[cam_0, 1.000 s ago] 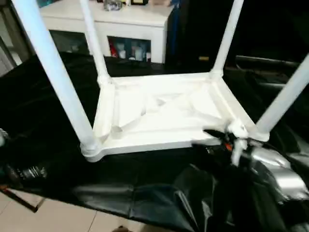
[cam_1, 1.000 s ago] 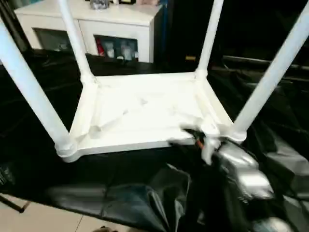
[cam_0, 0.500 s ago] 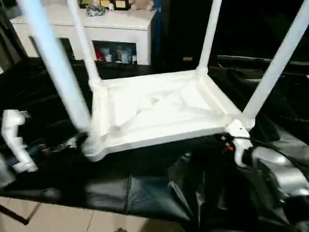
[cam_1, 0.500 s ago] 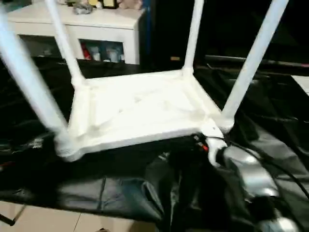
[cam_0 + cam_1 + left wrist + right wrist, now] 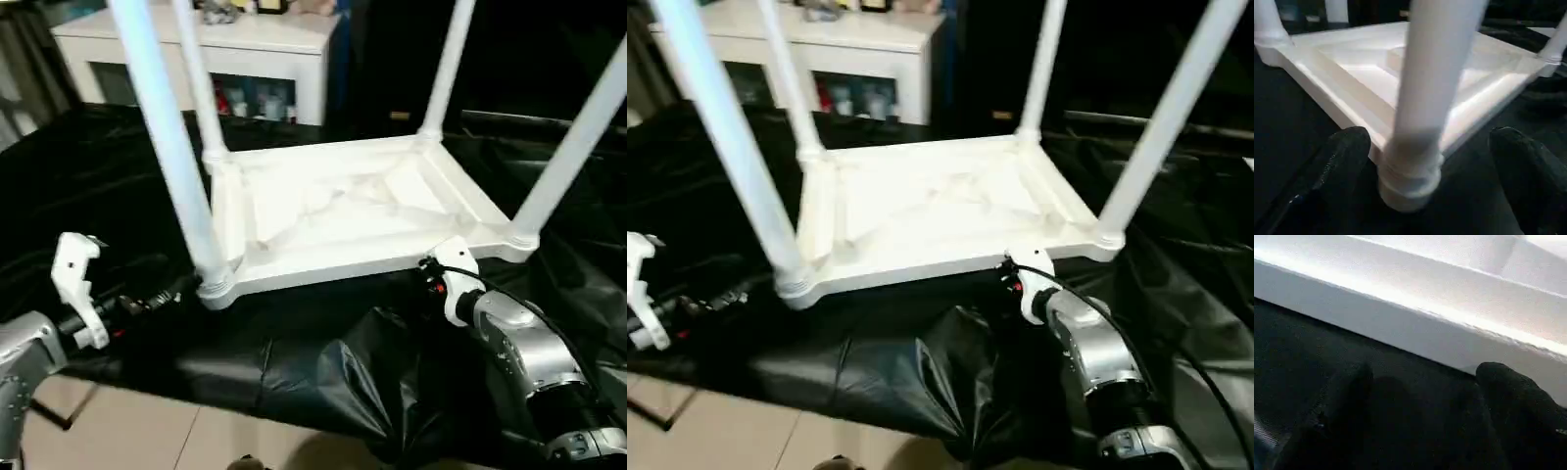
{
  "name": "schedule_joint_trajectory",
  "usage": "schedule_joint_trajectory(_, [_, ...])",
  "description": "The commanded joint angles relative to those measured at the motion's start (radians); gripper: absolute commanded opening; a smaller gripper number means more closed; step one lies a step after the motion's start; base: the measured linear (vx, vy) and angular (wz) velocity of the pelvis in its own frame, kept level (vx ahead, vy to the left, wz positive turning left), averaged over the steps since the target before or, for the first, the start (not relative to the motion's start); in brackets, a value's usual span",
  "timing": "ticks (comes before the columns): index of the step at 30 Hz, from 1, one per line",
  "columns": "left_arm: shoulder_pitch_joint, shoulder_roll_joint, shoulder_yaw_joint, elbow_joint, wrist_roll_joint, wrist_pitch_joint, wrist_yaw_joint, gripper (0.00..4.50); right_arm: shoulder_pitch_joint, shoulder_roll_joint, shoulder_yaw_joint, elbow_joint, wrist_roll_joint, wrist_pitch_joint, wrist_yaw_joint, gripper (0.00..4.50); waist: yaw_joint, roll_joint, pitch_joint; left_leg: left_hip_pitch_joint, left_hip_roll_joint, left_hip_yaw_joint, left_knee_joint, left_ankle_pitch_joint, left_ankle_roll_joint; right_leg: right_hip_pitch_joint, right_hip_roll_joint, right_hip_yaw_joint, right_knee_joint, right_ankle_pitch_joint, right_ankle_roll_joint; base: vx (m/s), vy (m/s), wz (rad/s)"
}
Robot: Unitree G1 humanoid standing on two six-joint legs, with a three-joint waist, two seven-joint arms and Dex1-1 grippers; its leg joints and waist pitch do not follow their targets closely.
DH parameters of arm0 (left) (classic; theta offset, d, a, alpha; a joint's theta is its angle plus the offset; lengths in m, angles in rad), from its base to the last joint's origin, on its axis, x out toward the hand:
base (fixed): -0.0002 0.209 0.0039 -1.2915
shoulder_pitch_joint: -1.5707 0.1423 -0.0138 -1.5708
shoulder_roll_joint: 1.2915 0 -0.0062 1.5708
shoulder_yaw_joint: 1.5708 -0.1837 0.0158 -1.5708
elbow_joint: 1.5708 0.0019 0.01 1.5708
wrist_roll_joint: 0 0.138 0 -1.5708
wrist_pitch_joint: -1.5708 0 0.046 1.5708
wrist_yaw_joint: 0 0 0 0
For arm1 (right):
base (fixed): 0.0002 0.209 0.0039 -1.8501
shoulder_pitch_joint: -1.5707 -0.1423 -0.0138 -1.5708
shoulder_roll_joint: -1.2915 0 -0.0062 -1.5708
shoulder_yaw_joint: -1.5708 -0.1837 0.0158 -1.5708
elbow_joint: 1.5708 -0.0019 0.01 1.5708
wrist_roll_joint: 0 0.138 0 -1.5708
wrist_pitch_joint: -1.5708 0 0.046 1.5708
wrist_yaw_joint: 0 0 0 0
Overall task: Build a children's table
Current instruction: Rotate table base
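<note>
1. White moulded plastic makes up the children's table (image 5: 343,211), which lies upside down on a glossy, crinkled black sheet (image 5: 294,367) spread over the work surface. Its rectangular top has rounded corners, and its ribbed underside faces up.
2. Four smooth round tube legs stand up from the corner sockets; the near-left leg (image 5: 167,147) ends in a ringed collar at the corner.
3. Behind the sheet's far edge stands a white cabinet (image 5: 245,59) with glass-fronted compartments.
4. Left gripper (image 5: 1430,161): the two black, rounded fingers (image 5: 1342,156) are spread wide and grasp nothing. In the left wrist view the collar of the near-left leg sits between them, with dark gaps on both sides, so neither finger touches it. From the head views the gripper lies low over the sheet, just beside that near-left corner.
5. Right gripper (image 5: 1420,382): its black fingers (image 5: 1508,391) are also released, well apart, with nothing between them but black sheet. The flat white rim of the tabletop's near edge runs just beyond the fingertips; I cannot tell whether they touch it.
6. The right silver forearm (image 5: 529,352) reaches towards the tabletop's near-right corner.
</note>
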Motion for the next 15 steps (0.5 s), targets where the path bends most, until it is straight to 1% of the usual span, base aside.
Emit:
schedule_joint_trajectory(1, [-0.009,-0.005,0.016,-0.002,0.005,-0.016,0.015,4.39,-0.023,0.004,-0.004,0.013,-0.009,-0.009,-0.008,3.85,-0.007,0.008,-0.058,0.005,0.015,-0.006,-0.088,-0.32,-0.03,0.027,-0.055,0.043,-0.109,-0.287,-0.151,0.0,0.0,0.0])
schedule_joint_trajectory(2, [-0.016,-0.012,0.011,-0.006,0.005,-0.022,0.021,4.39,-0.025,0.006,-0.007,0.016,-0.01,-0.01,-0.009,3.85,-0.009,0.008,-0.062,0.006,0.015,-0.002,-0.085,-0.282,-0.022,0.027,-0.052,0.043,-0.104,-0.208,-0.169,0.0,0.0,0.0])
schedule_joint_trajectory(3, [-0.021,-0.015,0.008,-0.004,0.006,-0.022,0.025,4.39,-0.027,0.007,-0.008,0.018,-0.011,-0.011,-0.009,3.85,-0.01,0.006,-0.064,0.005,0.014,0.0,-0.083,-0.266,-0.018,0.03,-0.052,0.042,-0.102,-0.183,-0.174,0.0,0.0,0.0])
schedule_joint_trajectory(4, [-0.038,-0.027,-0.005,0.007,0.023,-0.043,0.043,4.39,-0.029,0.009,-0.008,0.021,-0.013,-0.013,-0.012,3.85,-0.01,0.008,-0.065,0.004,0.014,0.0,-0.082,-0.247,-0.016,0.032,-0.052,0.042,-0.099,-0.156,-0.179,0.0,0.0,0.0])
schedule_joint_trajectory(5, [-0.041,-0.03,-0.007,0.009,0.027,-0.049,0.046,4.39,-0.03,0.01,-0.008,0.022,-0.013,-0.013,-0.012,3.85,-0.01,0.008,-0.066,0.004,0.014,0.002,-0.08,-0.223,-0.009,0.031,-0.05,0.042,-0.099,-0.113,-0.185,0.0,0.0,0.0])
schedule_joint_trajectory(6, [-0.054,-0.041,-0.019,0.017,0.036,-0.06,0.058,4.39,-0.031,0.012,-0.007,0.023,-0.014,-0.015,-0.013,3.85,-0.011,0.008,-0.069,0.004,0.013,0.003,-0.077,-0.198,-0.007,0.035,-0.051,0.042,-0.094,-0.069,-0.192,0.0,0.0,0.0])
schedule_joint_trajectory(7, [-0.084,-0.069,-0.043,0.028,0.056,-0.085,0.088,4.39,-0.036,0.019,-0.006,0.031,-0.016,-0.023,-0.018,3.85,-0.011,0.007,-0.07,0.004,0.013,0.004,-0.075,-0.179,-0.002,0.035,-0.049,0.041,-0.093,-0.035,-0.195,0.0,0.0,0.0])
schedule_joint_trajectory(8, [-0.103,-0.09,-0.06,0.031,0.058,-0.09,0.103,4.39,-0.042,0.026,-0.007,0.042,-0.017,-0.032,-0.026,3.85,-0.011,0.007,-0.07,0.006,0.013,0.006,-0.073,-0.175,-0.003,0.035,-0.051,0.041,-0.09,-0.017,-0.203,0.0,0.0,0.0])
schedule_joint_trajectory(10, [-0.115,-0.103,-0.072,0.031,0.057,-0.094,0.108,4.39,-0.047,0.032,-0.008,0.052,-0.019,-0.04,-0.037,3.85,-0.012,0.005,-0.071,0.003,0.012,0.007,-0.073,-0.169,-0.005,0.039,-0.054,0.041,-0.089,-0.013,-0.209,0.0,0.0,0.0])
schedule_joint_trajectory(11, [-0.134,-0.125,-0.092,0.024,0.042,-0.091,0.102,4.39,-0.058,0.045,-0.012,0.073,-0.025,-0.051,-0.064,3.85,-0.016,0.003,-0.071,0.001,0.012,0.008,-0.072,-0.161,-0.004,0.041,-0.054,0.042,-0.088,-0.005,-0.209,0.0,0.0,0.0])
schedule_joint_trajectory(12, [-0.147,-0.145,-0.106,0.007,0.009,-0.075,0.079,4.39,-0.069,0.057,-0.018,0.091,-0.031,-0.057,-0.091,3.85,-0.018,0.004,-0.071,0.001,0.011,0.008,-0.072,-0.159,-0.004,0.041,-0.055,0.042,-0.088,-0.005,-0.211,0.0,0.0,0.0])
schedule_joint_trajectory(13, [-0.148,-0.148,-0.107,0.003,0.003,-0.072,0.075,4.39,-0.071,0.059,-0.019,0.094,-0.031,-0.058,-0.094,3.85,-0.022,0.005,-0.07,0.003,0.011,0.009,-0.072,-0.166,-0.006,0.039,-0.056,0.042,-0.09,-0.02,-0.218,0.0,0.0,0.0])
schedule_joint_trajectory(14, [-0.151,-0.158,-0.112,-0.014,-0.026,-0.058,0.055,4.39,-0.076,0.065,-0.022,0.103,-0.033,-0.06,-0.108,3.85,-0.024,0.004,-0.068,0.006,0.011,0.011,-0.071,-0.179,-0.009,0.038,-0.055,0.042,-0.091,-0.039,-0.219,0.0,0.0,0.0])
schedule_joint_trajectory(15, [-0.154,-0.175,-0.12,-0.047,-0.084,-0.021,0.019,4.39,-0.089,0.077,-0.027,0.128,-0.033,-0.067,-0.124,3.85,-0.024,0.008,-0.068,0.006,0.012,0.01,-0.072,-0.188,-0.011,0.038,-0.057,0.042,-0.09,-0.053,-0.221,0.0,0.0,0.0])
